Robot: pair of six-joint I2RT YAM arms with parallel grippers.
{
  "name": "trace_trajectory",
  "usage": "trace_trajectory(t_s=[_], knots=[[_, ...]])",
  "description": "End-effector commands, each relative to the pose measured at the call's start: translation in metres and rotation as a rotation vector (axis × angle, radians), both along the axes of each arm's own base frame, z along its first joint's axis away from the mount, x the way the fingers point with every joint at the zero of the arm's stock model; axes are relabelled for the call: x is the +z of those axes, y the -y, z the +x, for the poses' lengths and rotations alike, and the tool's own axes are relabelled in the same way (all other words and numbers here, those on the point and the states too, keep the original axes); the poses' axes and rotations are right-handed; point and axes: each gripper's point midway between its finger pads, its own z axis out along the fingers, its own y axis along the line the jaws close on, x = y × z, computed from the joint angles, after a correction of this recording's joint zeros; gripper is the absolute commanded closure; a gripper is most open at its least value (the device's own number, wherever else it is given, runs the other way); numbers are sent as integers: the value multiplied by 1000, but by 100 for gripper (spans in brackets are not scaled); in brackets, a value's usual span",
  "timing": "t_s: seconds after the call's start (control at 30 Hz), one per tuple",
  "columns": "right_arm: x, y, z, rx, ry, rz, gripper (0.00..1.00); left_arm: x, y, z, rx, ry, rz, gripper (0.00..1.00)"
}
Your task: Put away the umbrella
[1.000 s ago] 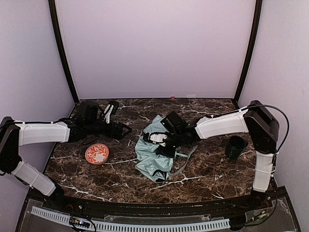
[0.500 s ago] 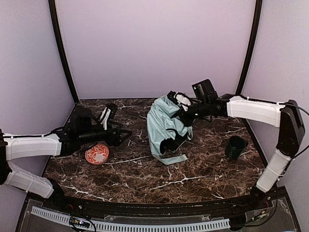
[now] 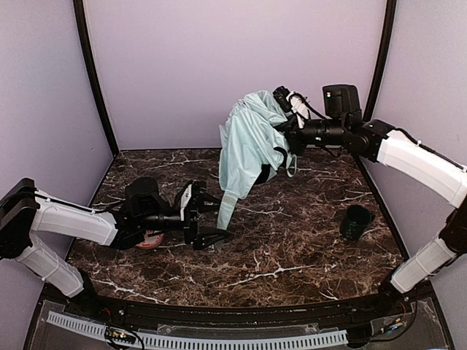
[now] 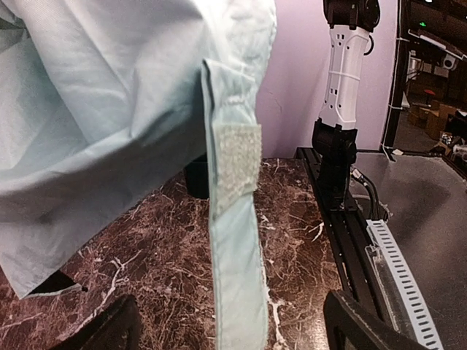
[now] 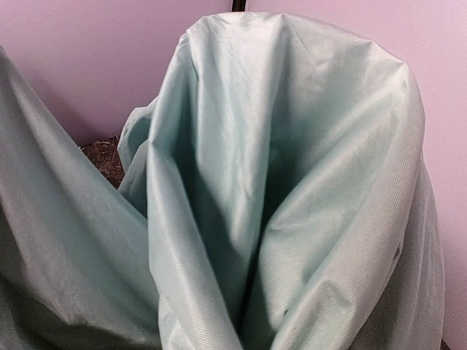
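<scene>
The umbrella [image 3: 248, 149] is a bundle of pale mint-green fabric hanging in the air over the back of the table. My right gripper [image 3: 286, 125] holds it up near its top; the fabric covers the fingers. In the right wrist view the fabric [image 5: 277, 189] fills the frame. A mint closing strap [image 3: 226, 206] with a velcro patch hangs down from the bundle. My left gripper [image 3: 221, 221] is open, well above the table, with the strap's lower end between its fingers [image 4: 357, 328]. In the left wrist view the strap [image 4: 235, 240] hangs midway between them, touching neither.
A dark green cup [image 3: 356, 221] stands on the marble table at the right. An orange patterned dish [image 3: 151, 240] lies at the left, mostly hidden behind my left arm. Purple walls and black posts enclose the back and sides.
My right arm has lifted the umbrella from the table up and back to the right. My left gripper has moved right and forward, to the hanging strap.
</scene>
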Motion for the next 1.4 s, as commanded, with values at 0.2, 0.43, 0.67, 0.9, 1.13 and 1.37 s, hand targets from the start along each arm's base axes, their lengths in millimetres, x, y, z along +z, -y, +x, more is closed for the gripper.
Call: trace_trajectory(t_s=[0.2, 0.43, 0.67, 0.9, 1.13, 1.37], knots=[[63, 8, -15, 22, 157, 58, 100, 2, 21, -2, -101, 80, 28, 55], [68, 20, -28, 25, 185, 16, 100, -19, 10, 5, -18, 128, 109, 100], [47, 12, -80, 216, 145, -115, 100, -64, -22, 60, 225, 236, 313, 100], [-23, -31, -161, 475, 9, -261, 100, -61, -23, 116, 298, 374, 363, 100], [-111, -52, -212, 585, -173, -402, 99, -50, -17, 146, 342, 552, 341, 100], [-172, -70, -220, 536, -76, -588, 100, -49, -1, 144, 295, 638, 235, 100]])
